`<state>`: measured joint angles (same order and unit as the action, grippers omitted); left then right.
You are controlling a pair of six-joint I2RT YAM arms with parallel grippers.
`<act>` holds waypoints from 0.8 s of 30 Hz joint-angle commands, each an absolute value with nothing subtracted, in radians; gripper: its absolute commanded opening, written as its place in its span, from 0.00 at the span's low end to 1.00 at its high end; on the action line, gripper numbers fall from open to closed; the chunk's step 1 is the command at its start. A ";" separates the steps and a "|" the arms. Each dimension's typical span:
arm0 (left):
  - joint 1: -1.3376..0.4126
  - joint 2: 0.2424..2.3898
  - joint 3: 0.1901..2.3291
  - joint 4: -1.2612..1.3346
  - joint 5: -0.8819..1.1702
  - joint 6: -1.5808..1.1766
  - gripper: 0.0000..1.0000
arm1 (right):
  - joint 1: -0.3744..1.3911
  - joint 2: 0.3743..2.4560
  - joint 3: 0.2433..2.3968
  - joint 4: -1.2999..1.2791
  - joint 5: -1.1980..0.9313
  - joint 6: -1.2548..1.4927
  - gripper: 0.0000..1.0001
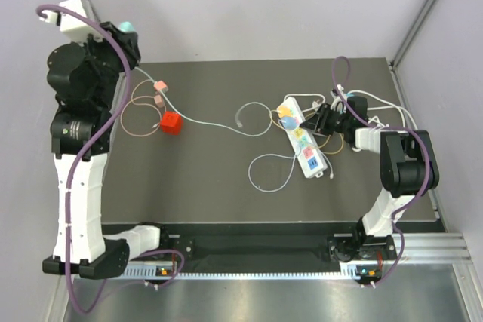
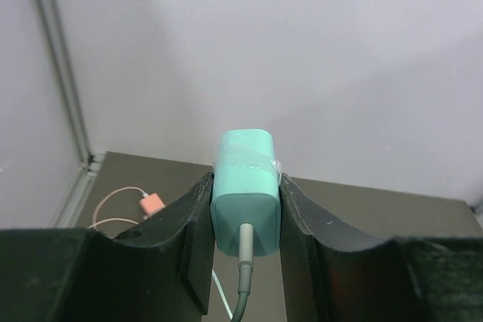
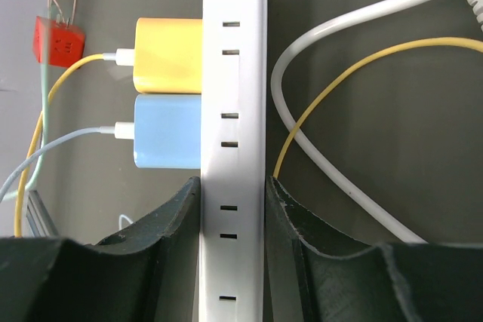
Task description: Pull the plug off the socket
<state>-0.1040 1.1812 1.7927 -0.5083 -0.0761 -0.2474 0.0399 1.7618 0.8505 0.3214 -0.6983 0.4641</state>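
Left gripper (image 2: 245,185) pinches the teal plug (image 2: 243,152), raised well apart from the power strip (image 3: 234,73), off to its left. Right gripper (image 3: 232,186) is clamped across the strip, just beside the blue plug (image 3: 167,132). Yellow plug (image 3: 170,54) sits next along, both seated.

Risk: the teal plug's cable (image 2: 243,262) trails down. More lift could pull it taut, snag the red cube (image 1: 170,123), or twist the plug out of the pinch.

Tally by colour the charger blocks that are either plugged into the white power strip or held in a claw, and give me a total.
Yellow rectangular plastic charger, plugged into the white plastic power strip: 1
Pale blue rectangular plastic charger, plugged into the same strip: 1
Mint green rectangular plastic charger, held in the left claw: 1
Total: 3
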 commanded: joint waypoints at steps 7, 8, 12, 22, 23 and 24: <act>-0.098 1.138 1.764 -0.494 -0.279 -0.155 0.00 | 0.021 1.763 0.884 0.397 -0.726 0.463 0.00; -0.100 1.141 1.753 -0.486 -0.302 -0.147 0.00 | 0.023 1.761 0.882 0.399 -0.726 0.465 0.00; -0.098 1.157 1.712 -0.431 -0.397 -0.110 0.00 | 0.020 1.756 0.881 0.397 -0.727 0.465 0.00; -0.069 1.299 1.580 -0.411 -0.322 -0.156 0.00 | 0.020 1.766 0.884 0.402 -0.738 0.476 0.00; -0.058 1.299 1.557 -0.404 -0.310 -0.170 0.00 | 0.020 1.764 0.884 0.402 -0.738 0.476 0.00; -0.043 1.328 1.516 -0.379 -0.289 -0.204 0.00 | 0.018 1.761 0.884 0.402 -0.739 0.476 0.00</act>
